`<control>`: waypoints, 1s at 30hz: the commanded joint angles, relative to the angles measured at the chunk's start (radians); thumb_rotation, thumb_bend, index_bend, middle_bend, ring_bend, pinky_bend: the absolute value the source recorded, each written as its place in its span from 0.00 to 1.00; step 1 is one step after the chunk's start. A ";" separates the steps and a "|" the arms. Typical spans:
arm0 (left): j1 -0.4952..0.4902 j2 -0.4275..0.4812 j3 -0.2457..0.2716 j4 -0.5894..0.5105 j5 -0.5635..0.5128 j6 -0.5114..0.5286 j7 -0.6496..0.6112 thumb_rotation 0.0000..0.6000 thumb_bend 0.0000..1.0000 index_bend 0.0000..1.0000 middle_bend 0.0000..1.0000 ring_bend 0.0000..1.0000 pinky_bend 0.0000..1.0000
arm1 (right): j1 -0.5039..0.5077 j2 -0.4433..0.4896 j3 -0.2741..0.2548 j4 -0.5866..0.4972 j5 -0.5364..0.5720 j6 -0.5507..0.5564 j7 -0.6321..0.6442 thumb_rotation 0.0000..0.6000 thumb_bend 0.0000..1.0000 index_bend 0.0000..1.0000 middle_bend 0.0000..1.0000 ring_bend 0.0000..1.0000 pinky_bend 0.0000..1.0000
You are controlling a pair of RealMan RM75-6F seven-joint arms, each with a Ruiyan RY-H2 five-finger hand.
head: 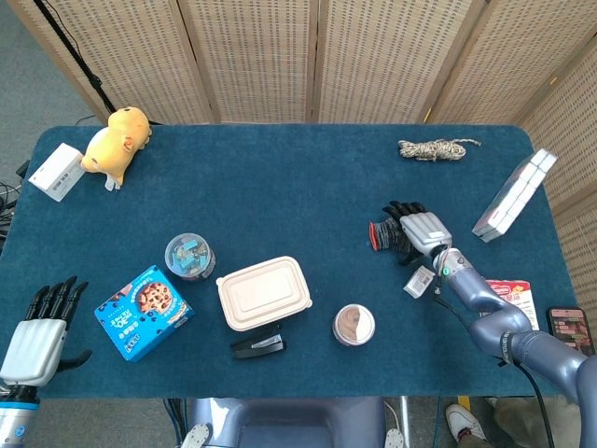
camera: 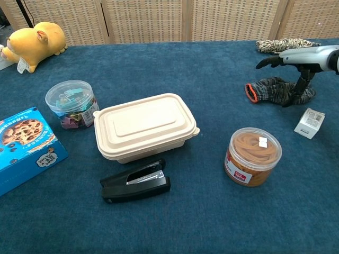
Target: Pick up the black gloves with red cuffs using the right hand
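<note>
The black gloves [head: 384, 233] with red cuffs lie bunched on the blue table at the right; in the chest view the gloves [camera: 273, 90] show their red cuff pointing left. My right hand [head: 422, 227] hovers palm down just over them, fingers stretched out flat to the left. In the chest view the right hand [camera: 296, 55] is above the gloves, with the thumb [camera: 300, 89] hanging down against their right end. Nothing is gripped. My left hand [head: 35, 334] stays at the table's near left corner, fingers straight and apart, holding nothing.
A small white box [camera: 311, 123] lies just near of the gloves. A brown-filled jar [camera: 253, 156] stands closer in, and a rope bundle [head: 434, 148] lies behind. A beige lunch box [head: 264, 293], stapler [head: 258, 344] and cookie box [head: 142, 312] sit at the centre-left.
</note>
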 commanded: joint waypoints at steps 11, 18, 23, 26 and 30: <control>-0.003 -0.002 -0.003 -0.003 -0.012 -0.005 0.004 1.00 0.07 0.00 0.00 0.00 0.00 | 0.035 -0.094 -0.003 0.155 0.060 -0.062 -0.028 1.00 0.17 0.05 0.00 0.00 0.02; -0.005 -0.005 -0.003 -0.001 -0.016 -0.010 0.005 1.00 0.07 0.00 0.00 0.00 0.00 | 0.032 -0.117 0.007 0.192 0.068 -0.054 -0.002 1.00 0.18 0.26 0.18 0.14 0.25; -0.007 -0.007 -0.002 -0.001 -0.018 -0.013 0.011 1.00 0.07 0.00 0.00 0.00 0.00 | 0.023 -0.128 0.000 0.203 0.038 -0.025 0.032 1.00 0.23 0.39 0.32 0.27 0.36; -0.006 -0.009 -0.001 -0.001 -0.017 -0.011 0.013 1.00 0.07 0.00 0.00 0.00 0.00 | 0.015 -0.136 -0.004 0.208 0.014 0.006 0.066 1.00 0.29 0.44 0.38 0.33 0.41; -0.006 -0.011 0.000 -0.001 -0.019 -0.014 0.015 1.00 0.07 0.00 0.00 0.00 0.00 | 0.007 -0.143 -0.013 0.223 -0.016 0.039 0.105 1.00 0.37 0.49 0.44 0.38 0.44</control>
